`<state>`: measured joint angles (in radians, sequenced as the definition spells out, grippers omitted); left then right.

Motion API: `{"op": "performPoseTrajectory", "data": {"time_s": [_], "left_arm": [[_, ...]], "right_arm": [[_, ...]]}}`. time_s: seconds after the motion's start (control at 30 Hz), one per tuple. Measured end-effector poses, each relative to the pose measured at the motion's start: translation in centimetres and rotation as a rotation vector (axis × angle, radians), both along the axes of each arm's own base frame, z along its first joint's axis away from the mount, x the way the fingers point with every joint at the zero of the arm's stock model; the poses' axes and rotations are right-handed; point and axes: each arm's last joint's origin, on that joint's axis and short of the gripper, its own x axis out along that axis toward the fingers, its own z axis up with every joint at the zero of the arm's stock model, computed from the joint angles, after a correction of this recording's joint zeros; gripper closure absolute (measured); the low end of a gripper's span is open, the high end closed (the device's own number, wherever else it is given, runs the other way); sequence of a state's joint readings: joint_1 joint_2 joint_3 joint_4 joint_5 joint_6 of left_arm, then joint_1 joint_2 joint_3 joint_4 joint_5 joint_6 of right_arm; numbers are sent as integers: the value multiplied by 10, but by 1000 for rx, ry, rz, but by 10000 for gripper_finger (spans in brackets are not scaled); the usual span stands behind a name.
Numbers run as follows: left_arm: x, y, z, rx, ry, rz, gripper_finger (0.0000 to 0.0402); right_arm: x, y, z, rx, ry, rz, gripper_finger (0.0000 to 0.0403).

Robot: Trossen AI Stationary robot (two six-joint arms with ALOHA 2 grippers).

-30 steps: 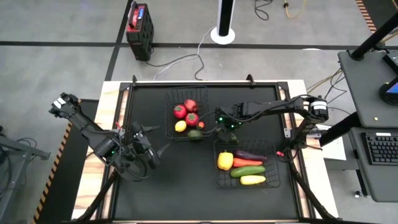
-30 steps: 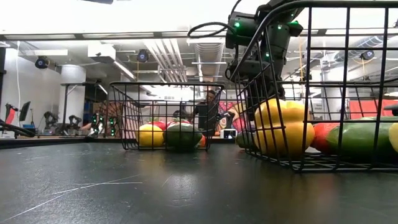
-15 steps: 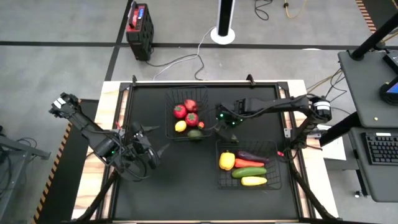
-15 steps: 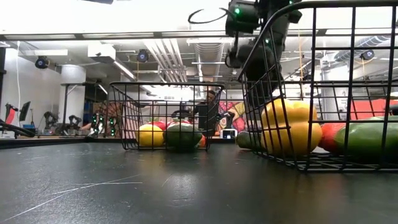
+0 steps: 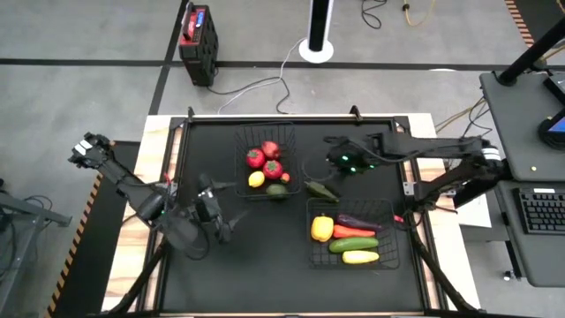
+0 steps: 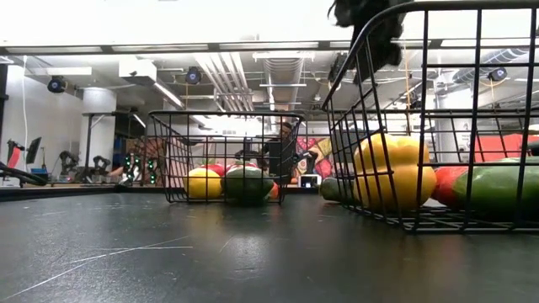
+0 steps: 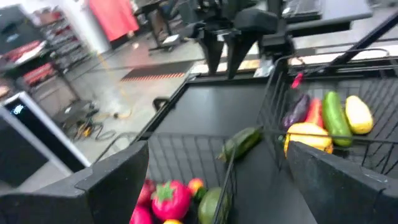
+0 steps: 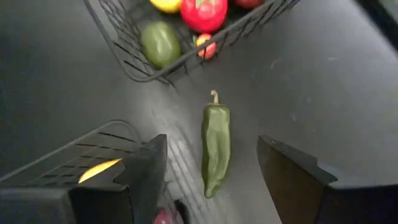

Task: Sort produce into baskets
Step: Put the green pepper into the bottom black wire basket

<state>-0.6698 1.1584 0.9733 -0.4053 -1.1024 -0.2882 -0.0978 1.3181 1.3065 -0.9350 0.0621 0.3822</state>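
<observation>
- The black tabletop mat [image 5: 265, 265] covers a pale wooden table on a grey floor; a red and black box [image 5: 198, 34] and a white post base [image 5: 316, 49] stand beyond the far edge, and in the low view a lit workshop with ceiling ducts lies behind.
- My left gripper [image 5: 221, 212] waits over the mat's left side, jaws spread wide and holding nothing.
- The far black wire-grid basket [image 5: 240, 150] holds red fruits, a small yellow one, a tiny orange one and a round green piece.
- One long dark green pepper [image 5: 321, 189] lies loose on the mat between the two baskets; I judge it the only piece left to sort.
- My right gripper [image 5: 328, 163] hangs above it, jaws apart and empty.
- The near black wire-grid basket [image 5: 388, 261] holds a yellow pepper, purple aubergine, orange carrot, green cucumber and a yellow piece.
</observation>
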Motion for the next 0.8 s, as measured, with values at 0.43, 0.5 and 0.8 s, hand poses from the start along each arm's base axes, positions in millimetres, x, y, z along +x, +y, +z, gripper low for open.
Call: {"op": "performPoseTrajectory", "data": {"time_s": [0.43,0.5,0.8], "left_arm": [[63,88,28,141,-38,-419,39],[72,105,28,144,-41,-435,39],[127,146,24,214,121,-540,39]], "right_arm": [[-26,52,34,-230,-216,0,165],[-26,55,37,-269,-241,-9,165],[-25,57,45,-301,-314,-10,165]]}}
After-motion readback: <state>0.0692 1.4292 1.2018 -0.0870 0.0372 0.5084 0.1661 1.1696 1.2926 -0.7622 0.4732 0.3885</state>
